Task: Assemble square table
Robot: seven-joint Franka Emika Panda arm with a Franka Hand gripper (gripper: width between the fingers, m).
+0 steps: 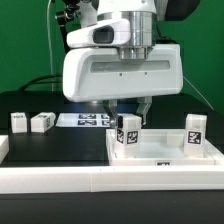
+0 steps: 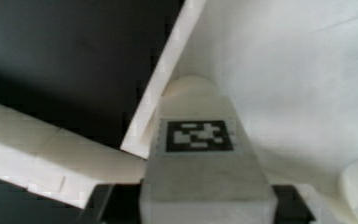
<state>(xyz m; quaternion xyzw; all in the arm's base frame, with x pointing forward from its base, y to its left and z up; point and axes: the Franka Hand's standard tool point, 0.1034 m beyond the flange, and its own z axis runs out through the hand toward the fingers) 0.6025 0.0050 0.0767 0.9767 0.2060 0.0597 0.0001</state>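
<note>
Step in hand: fitting a leg. The claw (image 1: 132,110) was clenched on a leg (image 1: 128,133), held upright at a corner of the tabletop (image 1: 165,150) on the desk (image 1: 60,145). The next move would probably call for aligning the leg with its socket and seating it squarely.

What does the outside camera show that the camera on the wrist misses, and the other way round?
Only the exterior view shows the arm's white body, two loose leg blocks on the black table, the marker board and a second leg standing on the square top. Only the wrist view shows up close the tagged leg filling the gap between the fingers of the gripper. Both show that leg, the gripper and the white top.
</note>
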